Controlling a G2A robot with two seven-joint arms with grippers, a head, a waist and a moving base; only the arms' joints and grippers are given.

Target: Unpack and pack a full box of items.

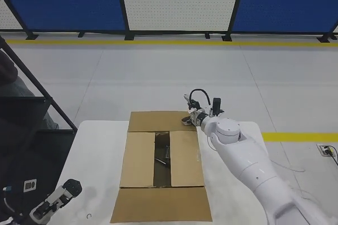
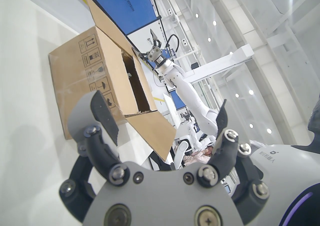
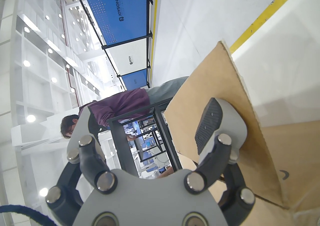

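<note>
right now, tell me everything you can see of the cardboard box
The cardboard box is brown corrugated board, sitting upright on the white table. Its two long flaps lie nearly shut, leaving a narrow gap showing small dark items inside; both end flaps are folded outward. One side bears printed handling symbols. The open right gripper sits at the far end flap's corner; contact is unclear.

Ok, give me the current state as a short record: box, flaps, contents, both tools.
box: cardboard box on the white table
end flaps: far flap and near flap both opened outward
side flaps: lying nearly closed, with a gap between them
contents: dark items in the gap, too small to identify
right tool: open, holding nothing, at the far flap's corner on its own side
left tool: open, empty, over the table's near left corner, apart from the box
</note>
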